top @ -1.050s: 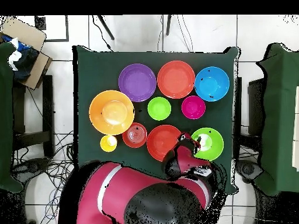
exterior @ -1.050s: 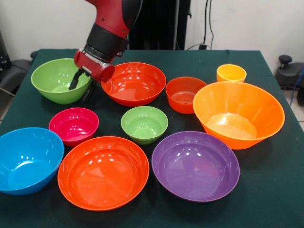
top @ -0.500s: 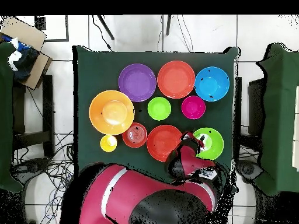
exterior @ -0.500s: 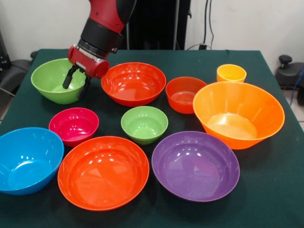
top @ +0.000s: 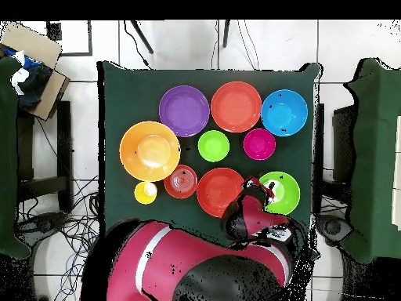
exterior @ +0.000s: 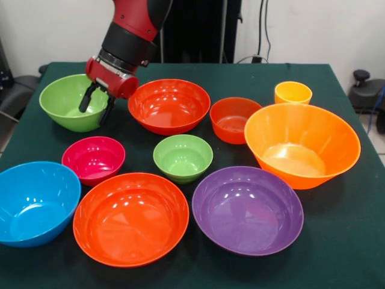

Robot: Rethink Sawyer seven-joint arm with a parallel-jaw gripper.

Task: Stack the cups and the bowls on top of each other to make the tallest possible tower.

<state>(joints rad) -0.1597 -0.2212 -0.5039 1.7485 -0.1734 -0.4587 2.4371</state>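
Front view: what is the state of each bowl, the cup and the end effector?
End effector: open, over the large green bowl's rim.
Large green bowl: upright, empty.
Other bowls, for example the purple bowl: upright, empty, none stacked.
Yellow cup: upright, standing alone.

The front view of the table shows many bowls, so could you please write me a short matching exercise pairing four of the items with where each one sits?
Items:
1. yellow cup
2. blue bowl
3. gripper
4. small lime green bowl

Places:
A. over the rim of the large lime green bowl
B. just behind the big orange bowl
C. in front of the magenta bowl, at the table edge
D. among the other bowls, mid-table

Pairs: 1-B, 2-C, 3-A, 4-D
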